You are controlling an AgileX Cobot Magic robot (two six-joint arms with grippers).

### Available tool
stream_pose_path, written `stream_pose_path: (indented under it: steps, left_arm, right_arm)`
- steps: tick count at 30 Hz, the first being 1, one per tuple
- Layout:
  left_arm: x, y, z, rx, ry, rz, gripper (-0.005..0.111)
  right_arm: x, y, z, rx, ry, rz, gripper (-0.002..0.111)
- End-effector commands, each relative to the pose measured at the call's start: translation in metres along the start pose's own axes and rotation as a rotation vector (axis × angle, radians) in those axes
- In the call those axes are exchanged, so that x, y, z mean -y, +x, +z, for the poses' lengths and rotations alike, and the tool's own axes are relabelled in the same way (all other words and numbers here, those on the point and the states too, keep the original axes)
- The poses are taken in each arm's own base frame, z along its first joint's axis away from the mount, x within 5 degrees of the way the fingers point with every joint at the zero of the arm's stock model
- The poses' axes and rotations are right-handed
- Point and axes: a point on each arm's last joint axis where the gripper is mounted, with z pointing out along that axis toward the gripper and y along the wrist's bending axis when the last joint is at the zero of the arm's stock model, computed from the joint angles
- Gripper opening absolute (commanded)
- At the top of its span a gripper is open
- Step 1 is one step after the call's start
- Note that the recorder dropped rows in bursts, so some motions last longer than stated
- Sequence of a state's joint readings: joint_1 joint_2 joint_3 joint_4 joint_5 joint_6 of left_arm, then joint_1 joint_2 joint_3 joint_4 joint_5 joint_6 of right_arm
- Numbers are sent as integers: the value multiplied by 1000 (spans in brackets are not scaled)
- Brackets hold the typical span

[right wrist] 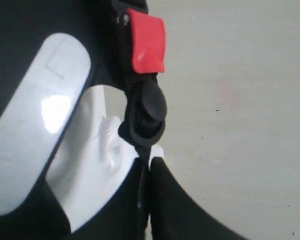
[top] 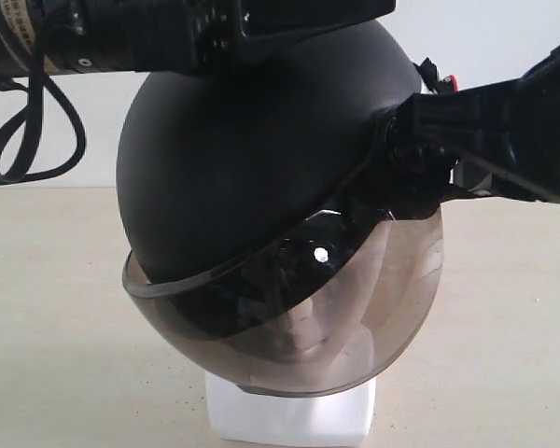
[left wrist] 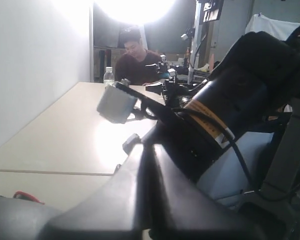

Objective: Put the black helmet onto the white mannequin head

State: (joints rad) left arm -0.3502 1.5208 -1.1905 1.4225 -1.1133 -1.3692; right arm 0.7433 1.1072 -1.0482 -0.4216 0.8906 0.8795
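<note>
1. Beige table, white wall. The black helmet covers the white mannequin head, slightly askew.
2. Right gripper closed on part of the helmet beside head, near red clip; left gripper above head, state unreadable.
3. Level shell gently; don't topple head.

I see a pale beige table, faintly speckled. The white mannequin head stands on it by its blocky base; farther along sits a water bottle.
</note>
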Motion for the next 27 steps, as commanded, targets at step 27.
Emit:
stream_pose_path:
  steps: [27]
  left_arm:
    - [4, -33, -24, -144, -367, 142, 4]
  right_arm:
    - [26, 7, 1, -21, 219, -82, 0]
